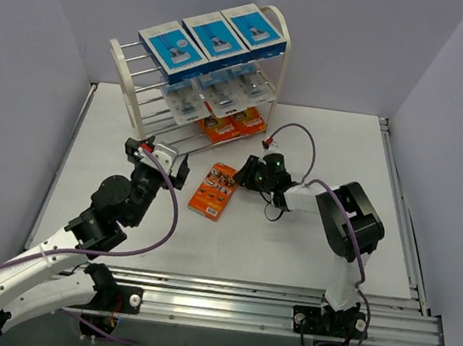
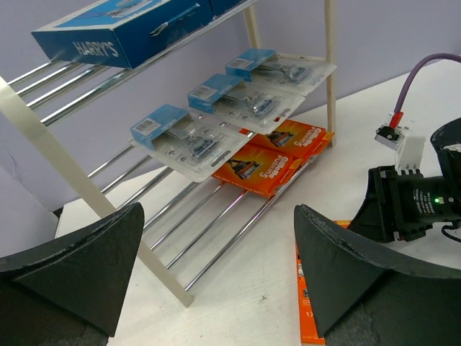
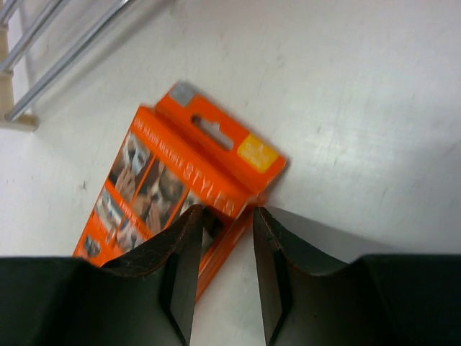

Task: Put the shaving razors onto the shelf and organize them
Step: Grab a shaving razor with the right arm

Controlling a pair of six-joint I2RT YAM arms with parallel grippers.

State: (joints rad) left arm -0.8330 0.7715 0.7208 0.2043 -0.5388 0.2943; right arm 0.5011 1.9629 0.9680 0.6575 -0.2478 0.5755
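The shelf (image 1: 124,69) stood at the far left of the desk (image 1: 290,249), most of the razors already on its rods. Three blue boxes (image 1: 214,36) lay side by side on the top tier, three blister packs (image 1: 216,94) on the tier under them, and two orange packs (image 1: 233,126) lower down, at the right end of their tier.

A third orange pack, the loose pack (image 1: 214,190), lay flat on the desk in front of the shelf, between the two arms. The right pincer (image 3: 228,216) was low at its right edge, its fingers drawn close together with that edge between them. Whether the pads were actually clamped on the pack could not be told from the wrist view.

The left pincer (image 2: 217,216) was released, its fingers spread wide with nothing between them. It pointed toward the shelf's lower rods, with the loose pack just off its right finger.
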